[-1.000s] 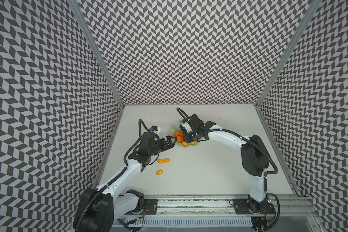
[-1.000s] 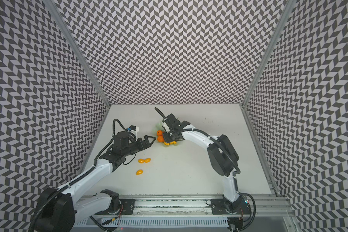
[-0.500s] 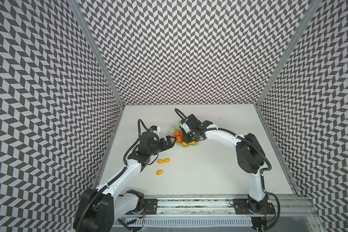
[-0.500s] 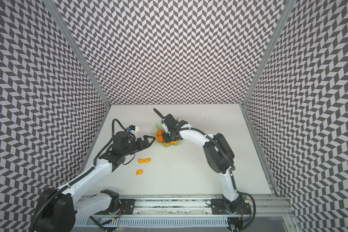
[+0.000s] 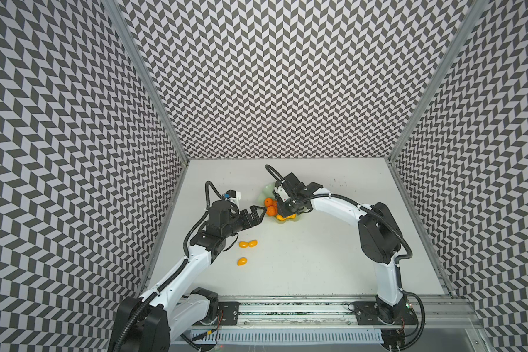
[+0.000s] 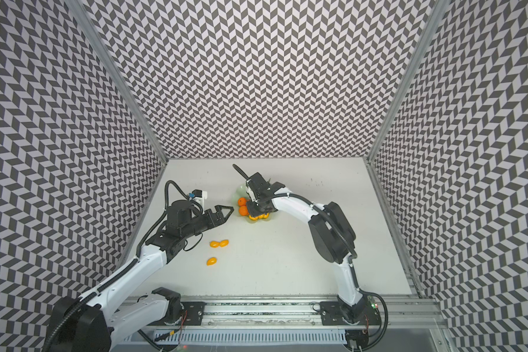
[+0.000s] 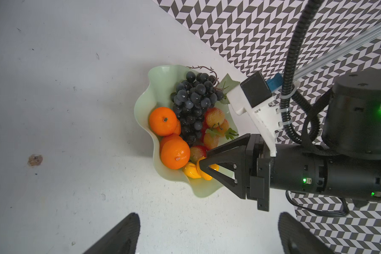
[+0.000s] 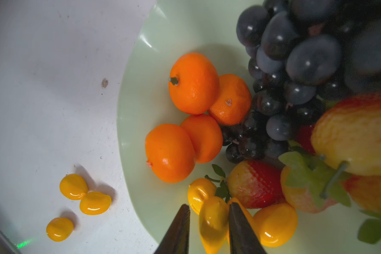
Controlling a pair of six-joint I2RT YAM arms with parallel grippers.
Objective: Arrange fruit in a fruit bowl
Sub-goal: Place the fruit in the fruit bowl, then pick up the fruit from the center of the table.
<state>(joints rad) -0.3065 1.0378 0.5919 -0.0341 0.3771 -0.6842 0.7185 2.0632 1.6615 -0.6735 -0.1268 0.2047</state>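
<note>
Right hand point(image 8: 209, 204) spread loosely around a kumquat point(image 8: 213, 222) in the fruit bowl point(image 8: 163, 33); left hand point(image 7: 208, 214) spread wide.

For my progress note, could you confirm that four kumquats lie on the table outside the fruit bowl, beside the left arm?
Not quite: three kumquats lie there, a pair and a single one, outside the fruit bowl beside the left arm, as both top views show.
</note>
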